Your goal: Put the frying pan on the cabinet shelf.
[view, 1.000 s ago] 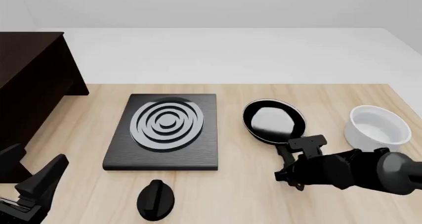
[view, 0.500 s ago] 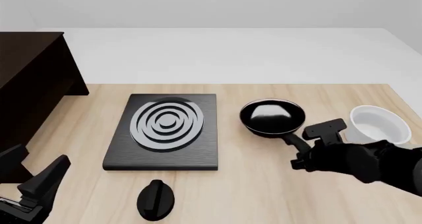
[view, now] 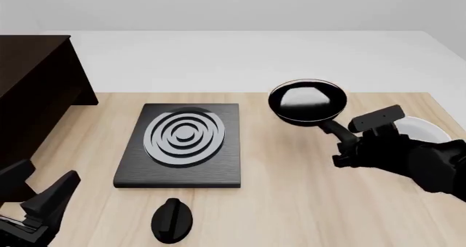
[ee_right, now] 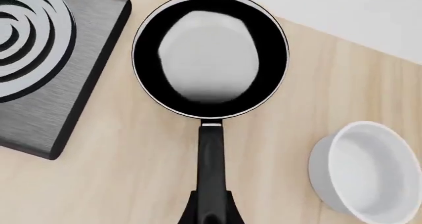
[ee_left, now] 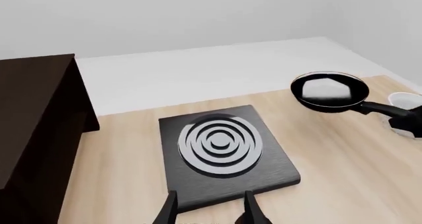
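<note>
Holding the frying pan [view: 306, 102] by its long handle, my right gripper [view: 348, 148] is clenched on the shaft near its end; the right wrist view shows the handle running straight between the fingers, with the pan [ee_right: 210, 61] seen from above, its glossy inside reflecting a pale patch; in the front view the pan sits at about 2 o'clock from the stove plate [view: 183, 145], its bowl overlapping the far edge of the table [view: 291, 203], and from the left wrist view it [ee_left: 329, 92] appears lifted clear of the wood; I cannot confirm the clearance from the front view alone.

White bowl [view: 426, 131] lies just behind the right arm, partly hidden by it, at 3 o'clock from the pan handle; in the right wrist view the bowl [ee_right: 362, 172] is beside the handle and apart from it.

Cabinet shelf [view: 29, 67] stands at the far left, at 9 o'clock from the stove plate and well apart from the pan; its flat dark top carries nothing I can see.

My left gripper [ee_left: 209, 215] is released, fingers spread, low at the near left corner and pointing toward the stove plate's near edge; a black knob [view: 172, 220] lies on the table at 6 o'clock from the stove plate.
</note>
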### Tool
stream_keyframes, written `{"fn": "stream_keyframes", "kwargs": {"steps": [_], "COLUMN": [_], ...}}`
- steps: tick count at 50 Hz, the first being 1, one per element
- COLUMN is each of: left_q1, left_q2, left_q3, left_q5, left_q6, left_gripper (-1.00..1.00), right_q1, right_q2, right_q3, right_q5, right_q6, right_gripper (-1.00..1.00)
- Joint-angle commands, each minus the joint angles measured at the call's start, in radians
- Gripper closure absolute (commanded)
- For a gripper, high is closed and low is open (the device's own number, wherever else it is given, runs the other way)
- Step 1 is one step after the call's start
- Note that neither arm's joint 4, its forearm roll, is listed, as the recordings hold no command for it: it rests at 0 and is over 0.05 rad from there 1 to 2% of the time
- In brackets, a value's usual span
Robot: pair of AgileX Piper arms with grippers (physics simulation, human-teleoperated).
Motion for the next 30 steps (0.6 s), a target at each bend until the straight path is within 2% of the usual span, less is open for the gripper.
{"fn": "stream_keyframes", "kwargs": {"steps": [1, 7, 11, 14, 19, 21, 25, 28, 29, 30], "left_q1": [0.009, -0.001, -0.004, 0.040, -0.017, -0.043, -0.033, -0.019, -0.022, -0.035], "left_q2": [0.059, 0.104, 0.128, 0.188, 0.258, 0.287, 0.343, 0.390, 0.410, 0.410], "left_q3": [-0.010, -0.038, -0.064, -0.076, -0.117, -0.142, -0.178, -0.193, -0.190, -0.196], "left_q5": [-0.016, -0.036, -0.051, -0.086, -0.110, -0.111, -0.132, -0.153, -0.166, -0.172], "left_q6": [-0.104, -0.095, -0.129, -0.210, -0.237, -0.272, -0.325, -0.401, -0.467, -0.482], "left_gripper": [-1.00, -1.00, -1.00, -1.00, -1.00, -1.00, -1.00, -1.00, -1.00, -1.00], "right_q1": [0.028, 0.077, 0.087, 0.106, 0.131, 0.142, 0.173, 0.203, 0.218, 0.235], "right_q2": [-0.079, -0.098, -0.098, -0.096, -0.107, -0.106, -0.095, -0.089, -0.091, -0.095], "right_q3": [-0.098, -0.166, -0.200, -0.234, -0.286, -0.312, -0.340, -0.371, -0.376, -0.386], "right_q5": [0.039, 0.071, 0.083, 0.091, 0.096, 0.103, 0.111, 0.113, 0.110, 0.106], "right_q6": [-0.004, -0.015, -0.038, -0.041, -0.058, -0.054, -0.065, -0.058, -0.063, -0.058], "right_gripper": [1.00, 1.00, 1.00, 1.00, 1.00, 1.00, 1.00, 1.00, 1.00, 1.00]}}
